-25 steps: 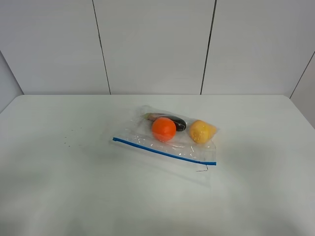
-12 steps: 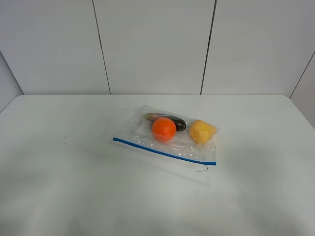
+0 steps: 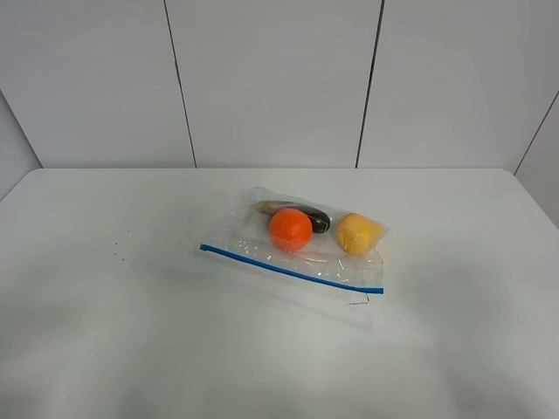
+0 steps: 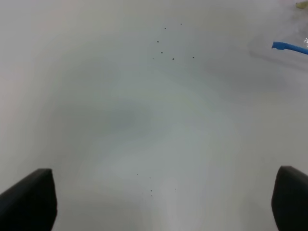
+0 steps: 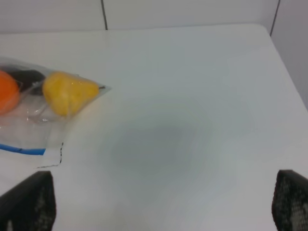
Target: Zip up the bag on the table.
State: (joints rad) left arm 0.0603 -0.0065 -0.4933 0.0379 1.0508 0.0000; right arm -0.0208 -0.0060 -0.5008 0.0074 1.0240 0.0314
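The bag [image 3: 297,244] lies flat on the table [image 3: 105,332], a little toward the far edge and just right of the middle, well clear of every corner. It is clear, crinkled plastic, and its blue zip strip [image 3: 291,269] runs along the side nearest the front edge, slanting so that its right end sits closer to the front. Three things show through the plastic — an orange ball-like item [image 3: 291,230] near the middle, a yellow lumpy item [image 3: 358,233] at the right end, and a dark elongated item [image 3: 306,214] behind the orange one, touching it. A small black mark [image 3: 360,301] sits on the tabletop just beside the strip's right end, and a few dark specks [image 3: 118,254] dot the surface toward the left edge.

Neither arm shows in the high view. The left gripper [image 4: 163,202] hangs over bare tabletop, its two dark fingertips [image 4: 29,199] spread wide apart with nothing between them; one end of the blue strip shows at the margin of its view. The right gripper [image 5: 163,204] is likewise spread wide and holds nothing — the bag's yellow end lies off to one side, apart from it.
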